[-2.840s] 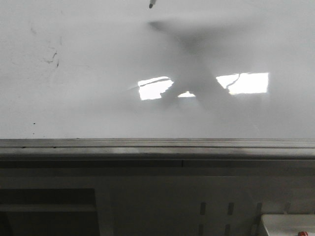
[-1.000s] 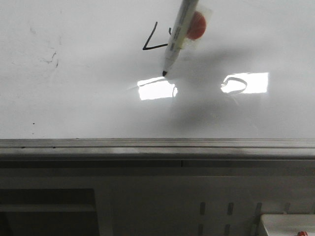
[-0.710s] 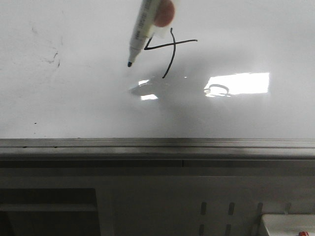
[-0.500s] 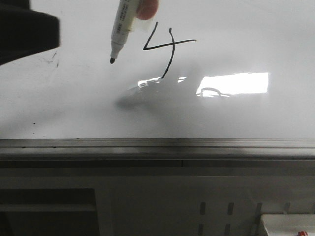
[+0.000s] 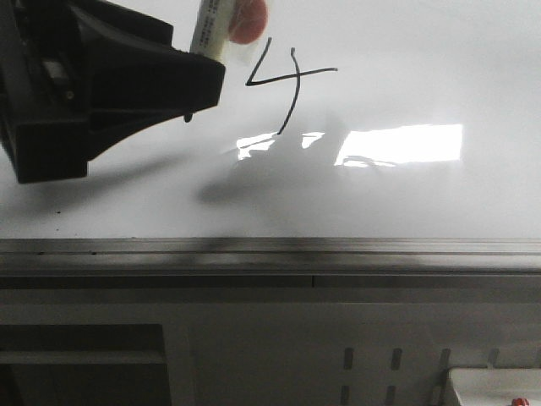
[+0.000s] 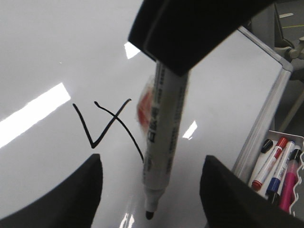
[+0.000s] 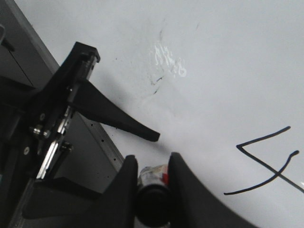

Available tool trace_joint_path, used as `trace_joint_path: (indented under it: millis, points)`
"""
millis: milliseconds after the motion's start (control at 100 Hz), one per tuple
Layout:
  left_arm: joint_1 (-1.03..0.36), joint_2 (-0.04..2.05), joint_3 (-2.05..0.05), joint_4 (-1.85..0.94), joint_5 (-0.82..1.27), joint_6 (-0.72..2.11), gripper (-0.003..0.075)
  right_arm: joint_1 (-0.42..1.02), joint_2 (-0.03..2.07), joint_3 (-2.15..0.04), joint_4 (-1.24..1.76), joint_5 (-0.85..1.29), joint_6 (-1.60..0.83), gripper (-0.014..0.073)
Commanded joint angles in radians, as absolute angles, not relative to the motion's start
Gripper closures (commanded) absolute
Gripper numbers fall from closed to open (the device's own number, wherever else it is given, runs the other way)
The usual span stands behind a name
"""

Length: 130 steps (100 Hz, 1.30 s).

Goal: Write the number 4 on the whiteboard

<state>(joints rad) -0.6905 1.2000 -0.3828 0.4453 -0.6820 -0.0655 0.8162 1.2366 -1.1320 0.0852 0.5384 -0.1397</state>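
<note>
The number 4 (image 5: pixel 296 76) is drawn in thin black line on the whiteboard (image 5: pixel 406 203), above the bright reflection. It also shows in the left wrist view (image 6: pixel 92 144) and the right wrist view (image 7: pixel 256 158). My right gripper (image 7: pixel 151 164) is shut on a white marker pen (image 5: pixel 211 25) with a red sticker, left of the 4, its tip off the board. My left gripper (image 5: pixel 199 89) is open, its fingers wide apart on either side of the pen's tip end (image 6: pixel 151 199) without touching it. The right gripper is the black mass (image 6: pixel 190 33) in the left wrist view.
The grey metal rail (image 5: pixel 338 254) runs along the board's lower edge, with a grey cabinet front below. A white tray (image 6: pixel 280 166) of several spare markers sits beyond the board's edge. Faint black scuff marks (image 7: pixel 159 78) lie left of the 4.
The 4 was finished, then the pen moved left away from it. My left gripper came in from the left and now has its open fingers around the pen's tip.
</note>
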Motion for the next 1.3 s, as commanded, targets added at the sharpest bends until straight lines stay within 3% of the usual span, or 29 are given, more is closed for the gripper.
trace_joint_path:
  millis: [0, 130, 210, 290, 520, 590, 710, 760, 850, 1100, 1290]
  points:
    - [-0.698, 1.202, -0.414, 0.442, -0.796, -0.068, 0.0315, 0.827, 1.209, -1.167, 0.089, 0.481, -0.151, 0.0658]
    - [-0.698, 1.218, -0.414, 0.428, -0.799, -0.068, 0.0366, 0.834, 1.209, -1.167, 0.091, 0.481, -0.151, 0.0658]
    - [-0.698, 1.225, -0.414, 0.427, -0.798, -0.068, 0.052, 0.834, 1.209, -1.167, 0.091, 0.481, -0.151, 0.0658]
    - [-0.698, 1.225, -0.414, 0.427, -0.801, -0.068, 0.0736, 0.834, 1.209, -1.167, 0.091, 0.483, -0.151, 0.0658]
    - [-0.698, 1.225, -0.414, 0.43, -0.801, -0.076, 0.0741, 0.834, 1.209, -1.167, 0.091, 0.483, -0.151, 0.063]
    - [-0.698, 1.225, -0.414, 0.43, -0.801, -0.123, 0.0741, 0.834, 1.209, -1.167, 0.091, 0.476, -0.151, 0.0487]
    - [-0.696, 1.225, -0.414, 0.337, -0.761, -0.327, 0.0741, 0.812, 1.192, -1.168, 0.08, 0.439, -0.151, 0.0099]
    - [-0.696, 1.225, -0.414, 0.28, -0.73, -0.438, 0.0741, 0.799, 1.174, -1.168, 0.073, 0.433, -0.151, 0.0029]
    - [-0.692, 1.225, -0.414, 0.187, -0.667, -0.567, 0.0741, 0.769, 1.129, -1.168, 0.069, 0.433, -0.151, 0.0028]
    - [-0.692, 1.225, -0.47, 0.036, -0.336, -0.573, 0.0741, 0.717, 1.003, -1.168, 0.069, 0.443, -0.151, 0.0111]
    - [-0.692, 1.229, -0.493, 0.036, -0.331, -0.573, 0.0741, 0.717, 0.959, -1.168, 0.069, 0.468, -0.151, 0.0116]
